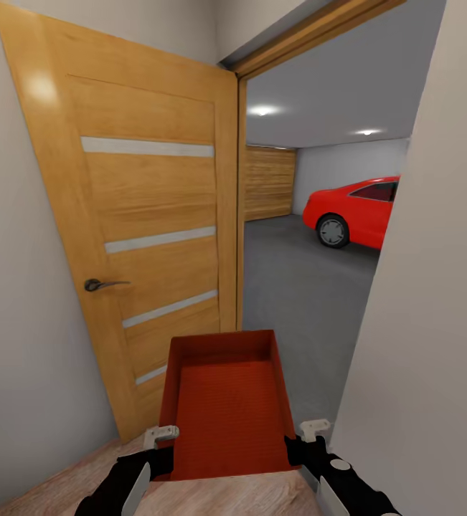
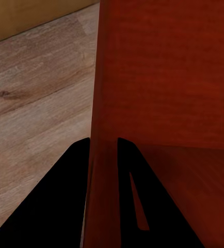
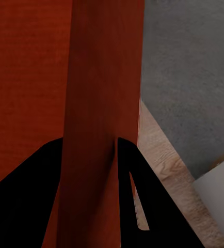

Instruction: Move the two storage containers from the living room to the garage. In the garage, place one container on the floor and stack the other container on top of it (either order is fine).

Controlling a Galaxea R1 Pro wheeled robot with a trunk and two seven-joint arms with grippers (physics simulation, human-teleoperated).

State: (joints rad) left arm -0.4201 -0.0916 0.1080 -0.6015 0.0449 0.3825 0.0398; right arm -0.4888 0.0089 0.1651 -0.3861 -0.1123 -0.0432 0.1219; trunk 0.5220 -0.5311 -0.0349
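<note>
One orange-red storage container [image 1: 227,408] hangs in front of me at the doorway, held level by both arms. My left gripper [image 1: 163,450] is shut on its left wall [image 2: 104,155], one finger on each side. On the opposite wall [image 3: 91,155] my right gripper [image 1: 301,446] is shut the same way. Through the doorway lies the garage with its dark grey floor [image 1: 298,287] and a red car [image 1: 355,211]. Light wood planks [image 2: 34,103] of the living room side run under the container.
An open wooden door [image 1: 140,236] with a lever handle [image 1: 104,284] stands close on the left. A white wall edge [image 1: 420,287] bounds the doorway on the right. A wooden garage door [image 1: 269,183] closes the far side.
</note>
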